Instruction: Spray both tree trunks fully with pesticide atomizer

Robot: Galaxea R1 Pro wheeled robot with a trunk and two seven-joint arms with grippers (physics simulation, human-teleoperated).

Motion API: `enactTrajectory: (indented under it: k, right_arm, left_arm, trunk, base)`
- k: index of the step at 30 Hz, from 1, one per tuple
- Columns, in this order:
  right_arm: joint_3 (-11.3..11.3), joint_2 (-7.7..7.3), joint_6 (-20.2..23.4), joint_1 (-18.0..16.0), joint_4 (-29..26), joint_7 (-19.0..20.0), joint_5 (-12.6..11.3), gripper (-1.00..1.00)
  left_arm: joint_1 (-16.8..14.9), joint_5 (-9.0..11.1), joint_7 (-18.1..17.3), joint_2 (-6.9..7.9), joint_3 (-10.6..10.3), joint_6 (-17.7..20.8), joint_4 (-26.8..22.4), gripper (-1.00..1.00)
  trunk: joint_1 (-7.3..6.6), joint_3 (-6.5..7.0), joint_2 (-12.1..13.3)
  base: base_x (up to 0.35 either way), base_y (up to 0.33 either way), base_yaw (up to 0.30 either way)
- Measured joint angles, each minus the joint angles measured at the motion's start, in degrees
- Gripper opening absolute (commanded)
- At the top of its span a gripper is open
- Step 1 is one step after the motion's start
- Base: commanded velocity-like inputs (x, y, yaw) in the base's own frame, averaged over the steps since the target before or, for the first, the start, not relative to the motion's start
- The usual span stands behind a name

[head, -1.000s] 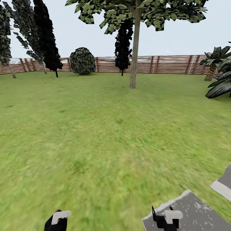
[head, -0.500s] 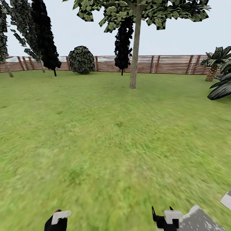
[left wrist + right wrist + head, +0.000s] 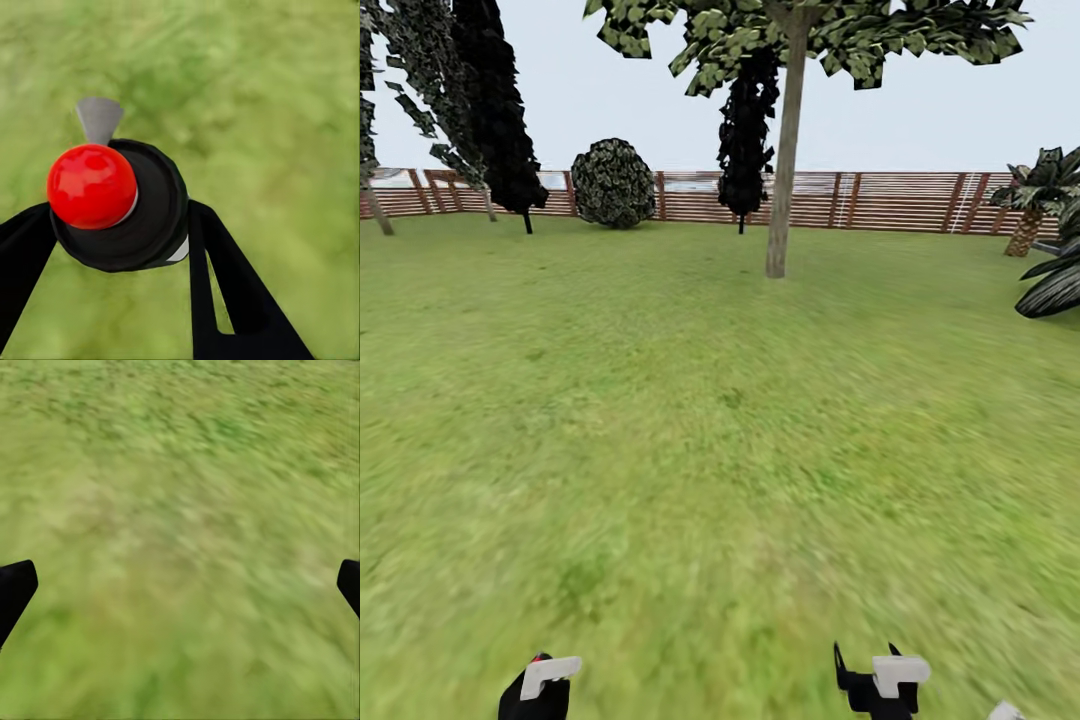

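Brown slatted fence (image 3: pixel 890 200) runs behind the tree trunk (image 3: pixel 780 190), which stands alone far ahead of me, pale and slightly leaning under jagged foliage. Just behind the trunk is a narrow dark tree (image 3: pixel 743 130), to the left of it by the fence a round bush (image 3: pixel 613 183), and far to its right a palm-like plant (image 3: pixel 1040 190). Nothing stands between me and the trunk.

The ground is open, blurry green grass (image 3: pixel 720 450), with a corner of grey paving stone (image 3: pixel 1007 711) near my right gripper (image 3: pixel 880 685).

My left gripper (image 3: pixel 540 685) is closed around the pesticide atomizer (image 3: pixel 139 225), a black round body with a red knob (image 3: pixel 91 186) and a grey nozzle, well short of the trunk. The right gripper's fingers are spread wide over bare grass, holding nothing.
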Motion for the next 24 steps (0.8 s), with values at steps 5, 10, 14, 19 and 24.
enactTrajectory:
  k: [5, 10, 14, 19, 24]
  right_arm:
    - [0.0, 0.17, 0.0, 0.0, 0.0, 0.0, 0.0, 1.0]
    - [0.1, 0.18, 0.0, 0.0, 0.1, 0.0, 0.0, 1.0]
    - [0.1, 0.17, 0.0, 0.0, 0.1, 0.0, 0.0, 1.0]
    - [0.0, 0.17, 0.0, 0.0, 0.0, -0.1, 0.0, 1.0]
    - [0.0, 0.17, 0.0, 0.0, 0.1, -0.1, 0.1, 1.0]
  left_arm:
    - [0.0, 0.0, 0.0, 0.0, 0.0, 0.0, 0.0, -1.0]
    - [0.0, 0.0, 0.0, 0.0, 0.0, 0.0, 0.0, -1.0]
    - [0.0, 0.0, 0.0, 0.0, 0.0, 0.0, 0.0, -1.0]
    - [0.0, 0.0, 0.0, 0.0, 0.0, 0.0, 0.0, -1.0]
    - [0.0, 0.0, 0.0, 0.0, 0.0, 0.0, 0.0, -1.0]
  trunk:
    - [0.0, 0.0, 0.0]
    - [0.0, 0.0, 0.0]
    - [0.0, 0.0, 0.0]
    - [0.0, 0.0, 0.0]
    - [0.0, 0.0, 0.0]
  base:
    - [0.339, 0.0, 0.0]
    - [0.34, 0.0, -0.011]
    - [0.339, 0.0, -0.184]
    - [0.339, 0.0, -0.182]
    - [0.339, 0.0, -0.027]
